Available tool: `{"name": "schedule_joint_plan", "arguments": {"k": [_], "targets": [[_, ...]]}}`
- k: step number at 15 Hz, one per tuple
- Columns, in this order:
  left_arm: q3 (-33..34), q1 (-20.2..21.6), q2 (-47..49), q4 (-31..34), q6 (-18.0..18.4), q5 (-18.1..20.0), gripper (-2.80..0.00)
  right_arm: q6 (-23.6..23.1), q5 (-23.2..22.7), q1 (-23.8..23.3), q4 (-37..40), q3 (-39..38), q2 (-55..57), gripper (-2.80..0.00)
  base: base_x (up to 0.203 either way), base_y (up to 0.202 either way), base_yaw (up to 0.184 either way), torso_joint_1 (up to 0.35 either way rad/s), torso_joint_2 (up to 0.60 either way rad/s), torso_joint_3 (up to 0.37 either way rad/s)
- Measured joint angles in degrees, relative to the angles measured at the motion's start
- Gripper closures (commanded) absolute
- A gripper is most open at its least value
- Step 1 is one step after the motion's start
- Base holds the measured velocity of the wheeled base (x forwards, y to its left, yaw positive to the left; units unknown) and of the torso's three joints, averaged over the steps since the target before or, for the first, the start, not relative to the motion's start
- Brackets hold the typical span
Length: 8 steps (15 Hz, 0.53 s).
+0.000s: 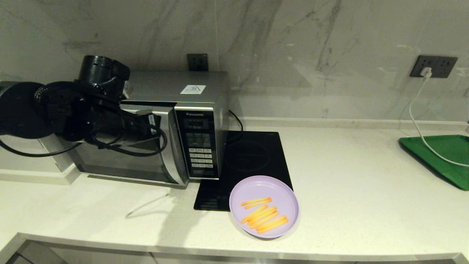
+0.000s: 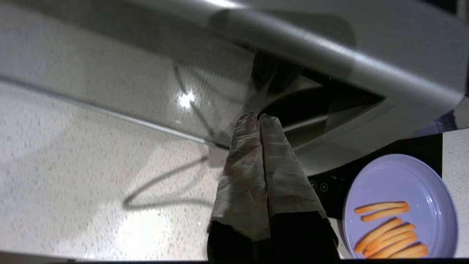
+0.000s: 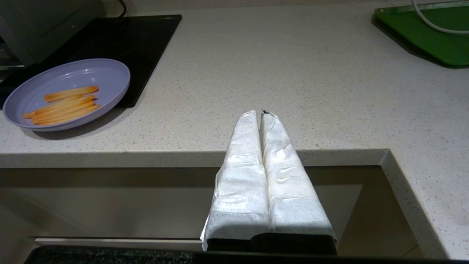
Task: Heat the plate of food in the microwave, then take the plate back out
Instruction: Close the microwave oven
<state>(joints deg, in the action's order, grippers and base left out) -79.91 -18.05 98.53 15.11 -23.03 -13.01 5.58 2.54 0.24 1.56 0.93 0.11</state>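
Starting at the left of the head view, the left arm is reaching across the front of the microwave (image 1: 176, 121), and its end effector (image 2: 259, 119) is pressing its 2 cloth-wrapped fingers (image 2: 243, 154) flat together, gripping nothing. In the left wrist view the closed tips are pointing into the dark recess behind the curved silver handle strip (image 2: 329, 62) of the door; that posture looks chosen so the joined fingers can push the door shut, though whether they are already touching the strip cannot be told. The door is standing partly open, so the closing step seems not yet done. Just right of the microwave, the black glass hob (image 1: 253, 154) is lying flat on the table (image 1: 359, 190), and the plate of food (image 1: 263, 206) is resting half on the hob's front corner and half on the table, near the microwave's button panel. That spot is keeping the plate close yet clear of the door's swing, which is likely hinging on the left. The fries are lying loose in the plate's middle. Farther right, the green tray (image 1: 439, 154) is sitting at the table's edge with a white cable (image 1: 421, 124) trailing over it from the wall socket. The right end effector (image 3: 262, 114) is hanging parked off the table's front edge, its wrapped fingers closed and empty, well apart from the plate.
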Motion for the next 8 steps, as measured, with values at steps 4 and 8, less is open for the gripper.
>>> {"name": "schedule_joint_plan", "arguments": {"k": [4, 8], "targets": [[0.0, 0.0, 1.8, -4.9, 3.0, 0.0, 0.0, 0.0, 0.0, 0.0, 0.0, 0.0, 0.0, 0.0, 0.0, 0.0, 0.0, 0.0, 0.0, 0.0], [0.1, -0.1, 3.1, -11.3, 4.0, 0.9, 0.0, 0.0, 0.0, 0.0, 0.0, 0.0, 0.0, 0.0, 0.0, 0.0, 0.0, 0.0, 0.0, 0.0]]}}
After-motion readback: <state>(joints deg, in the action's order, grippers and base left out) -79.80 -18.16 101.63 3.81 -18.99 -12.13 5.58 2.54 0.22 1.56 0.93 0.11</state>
